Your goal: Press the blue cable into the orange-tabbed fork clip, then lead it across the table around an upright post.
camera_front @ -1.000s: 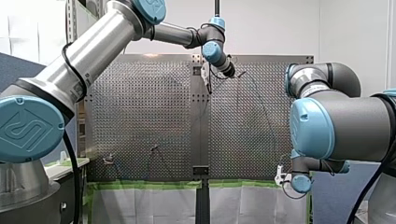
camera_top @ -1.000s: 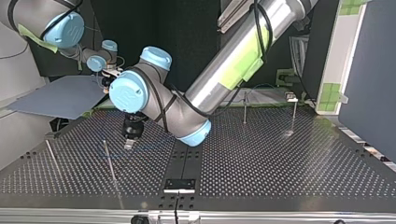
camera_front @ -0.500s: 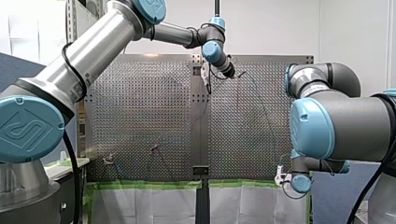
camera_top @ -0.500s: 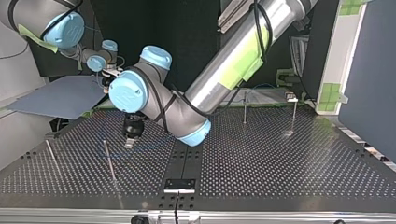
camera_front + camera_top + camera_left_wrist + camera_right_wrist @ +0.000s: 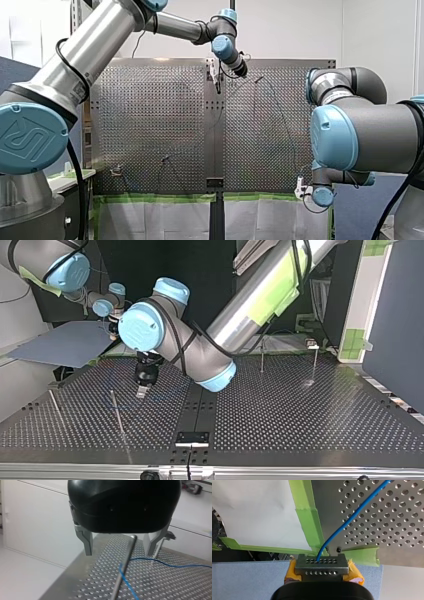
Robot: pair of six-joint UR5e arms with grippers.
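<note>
My left arm [image 5: 100, 45] stretches far across the table, wrist bent down, so its black gripper [image 5: 118, 553] points steeply at the surface with its metal fingers [image 5: 86, 542] spread wide. My right arm [image 5: 360, 135] is folded near its base, its gripper [image 5: 322, 563] low at the table's edge, yellow pads [image 5: 355, 573] on either side of a metal block with the cable [image 5: 352, 517] in it.

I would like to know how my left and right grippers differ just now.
My left gripper is open and holds nothing; my right gripper holds a metal block with the blue cable in it. My left gripper has bare metal fingers; my right gripper has yellow pads. My left gripper faces an upright post; my right gripper sits off the taped edge of the table. Both have black bodies.
</note>
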